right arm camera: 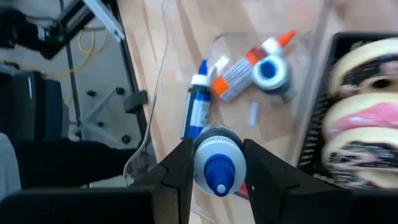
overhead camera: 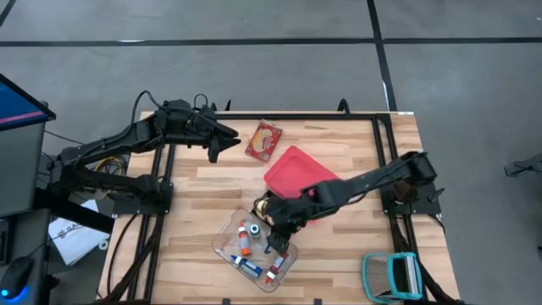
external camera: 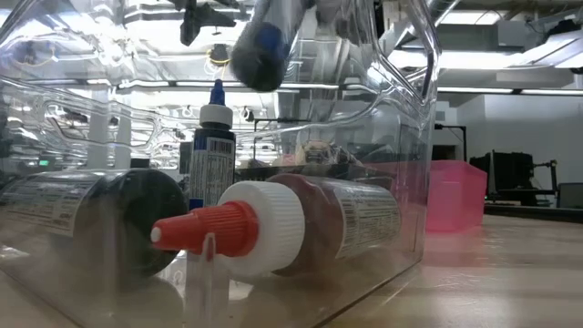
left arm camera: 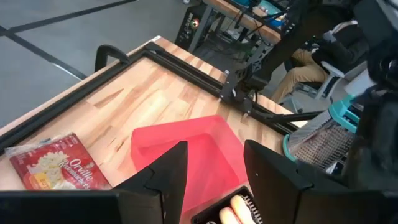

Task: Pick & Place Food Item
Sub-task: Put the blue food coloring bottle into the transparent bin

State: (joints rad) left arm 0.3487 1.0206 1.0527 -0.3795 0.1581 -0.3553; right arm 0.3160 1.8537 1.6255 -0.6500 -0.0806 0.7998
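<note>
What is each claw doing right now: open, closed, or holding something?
Left claw: open, empty, above the table's back edge.
Right claw: closed on a blue-capped bottle, above the clear bin.

Even overhead light, soft shadows on the table (overhead camera: 339,152). Low view: ceiling glare streaks the clear bin (external camera: 401,137) (refraction warps background). Right wrist view blurred; donuts (right arm camera: 364,118) smeared.

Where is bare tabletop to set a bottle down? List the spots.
Free: the wood strip between the popcorn bag and the table's right rail; the near-left corner beside the clear bin. Crowded: the middle, where the red bin, clear bin and right gripper bunch.
</note>
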